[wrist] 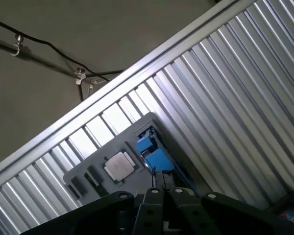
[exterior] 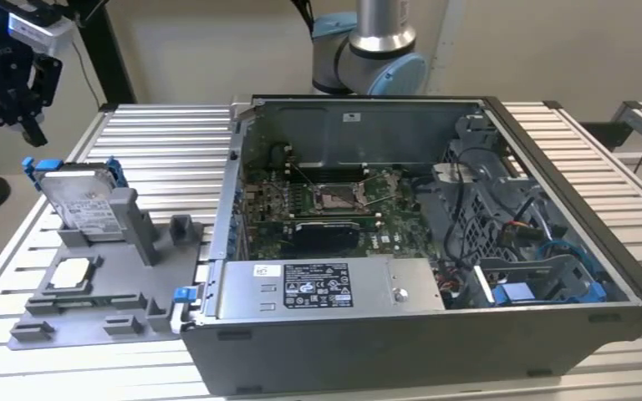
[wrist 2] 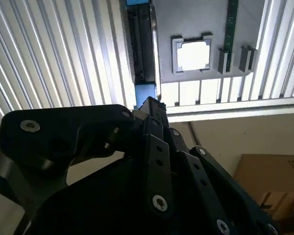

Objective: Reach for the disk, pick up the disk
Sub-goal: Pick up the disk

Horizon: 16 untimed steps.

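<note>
Disk (exterior: 81,205) and chip (exterior: 73,271) are carried by a grey holder (exterior: 87,322) set near the table's (exterior: 165,142) edge on the exterior view's left. The disk is stood on edge in a slot at the holder's far end and tilted back. Its white-labelled face is turned to the front, with blue bracket ends showing at both sides. The print on that face cannot be read. The chip is laid flat in a square recess nearer the holder's front. Just beside the holder an open case (exterior: 410,359) is placed across the table's middle. Inside it a green board (exterior: 333,200), cables and a grey supply box (exterior: 410,288) are held, the box lying along the front wall. A black-and-white label (exterior: 315,286) is stuck on the box, its writing too small to be made out. The gripper (exterior: 14,117) is hung above that same table edge, higher than the disk and apart from it. It is pressed together.
</note>
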### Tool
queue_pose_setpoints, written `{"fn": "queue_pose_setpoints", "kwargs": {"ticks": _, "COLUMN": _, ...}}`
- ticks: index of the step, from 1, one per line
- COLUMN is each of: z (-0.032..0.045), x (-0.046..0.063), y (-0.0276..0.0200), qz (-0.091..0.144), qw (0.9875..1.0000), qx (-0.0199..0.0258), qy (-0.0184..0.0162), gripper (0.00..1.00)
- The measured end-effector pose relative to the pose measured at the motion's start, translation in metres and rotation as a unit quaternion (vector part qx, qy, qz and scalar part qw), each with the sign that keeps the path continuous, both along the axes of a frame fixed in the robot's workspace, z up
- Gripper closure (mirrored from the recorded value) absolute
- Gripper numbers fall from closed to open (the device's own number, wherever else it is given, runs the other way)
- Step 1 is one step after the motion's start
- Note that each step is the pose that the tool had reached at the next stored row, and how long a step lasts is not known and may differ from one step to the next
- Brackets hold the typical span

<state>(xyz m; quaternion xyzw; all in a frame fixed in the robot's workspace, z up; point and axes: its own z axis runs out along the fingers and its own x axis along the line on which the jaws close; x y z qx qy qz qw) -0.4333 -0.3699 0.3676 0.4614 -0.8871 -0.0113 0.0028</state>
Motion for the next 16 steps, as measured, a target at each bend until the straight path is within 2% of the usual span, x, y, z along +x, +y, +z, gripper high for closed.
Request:
{"fn": "queue_pose_setpoints", "kwargs": {"ticks": 4, "z": -0.0004, "x": -0.0001, "y": 0.0000, "qz": 0.035, "qw": 0.9994, "qx": 0.0000, "qy": -0.0006, "gripper": 1.00}}
{"fn": "queue_pose_setpoints", "kwargs": {"ticks": 8, "z": -0.0017, "x": -0.0001, "y": 0.0000, "qz": 0.071, "qw": 0.9975, "qx": 0.0000, "qy": -0.0007, "gripper": 1.00}}
{"fn": "queue_pose_setpoints", "kwargs": {"ticks": 13, "z": -0.0039, "x": -0.0001, "y": 0.0000, "qz": 0.116, "qw": 0.9932, "qx": 0.0001, "qy": -0.0006, "gripper": 1.00}}
{"fn": "queue_pose_setpoints", "kwargs": {"ticks": 16, "z": -0.0050, "x": -0.0001, "y": 0.0000, "qz": 0.143, "qw": 0.9897, "qx": 0.0001, "qy": -0.0006, "gripper": 1.00}}
